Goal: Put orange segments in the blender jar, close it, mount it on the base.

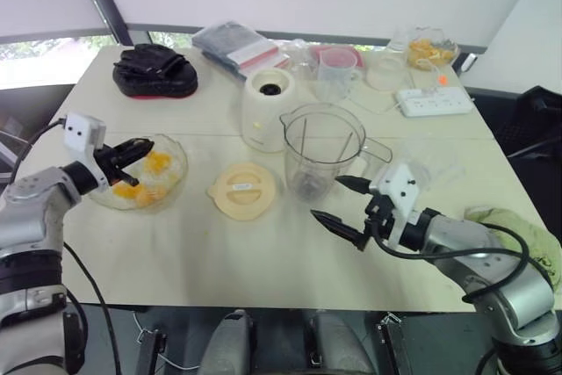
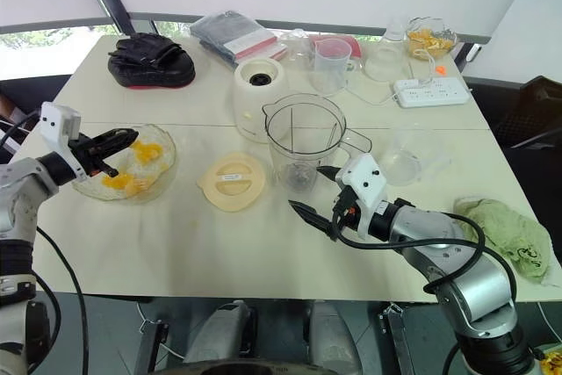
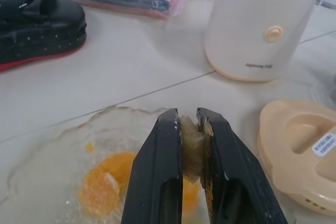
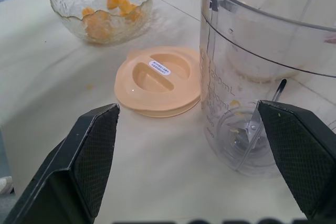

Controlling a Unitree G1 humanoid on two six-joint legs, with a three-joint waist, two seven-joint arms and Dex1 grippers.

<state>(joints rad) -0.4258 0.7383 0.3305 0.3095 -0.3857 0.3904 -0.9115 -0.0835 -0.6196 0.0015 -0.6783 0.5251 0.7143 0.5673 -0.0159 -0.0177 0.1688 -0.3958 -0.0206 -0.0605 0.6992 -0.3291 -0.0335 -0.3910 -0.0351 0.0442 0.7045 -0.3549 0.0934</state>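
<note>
Pinching orange segment (image 3: 191, 142) above glass bowl (image 1: 178, 173): left pincer (image 1: 140, 146). Right pincer (image 1: 327, 198) spread wide beside blender jar (image 1: 320, 142).

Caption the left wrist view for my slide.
Left gripper pinches a pale orange segment above the clear glass bowl, cream blender base and peach plastic lid beyond.

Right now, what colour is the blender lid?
Pale peach-orange round plastic lid; clearest in right wrist view.
</note>
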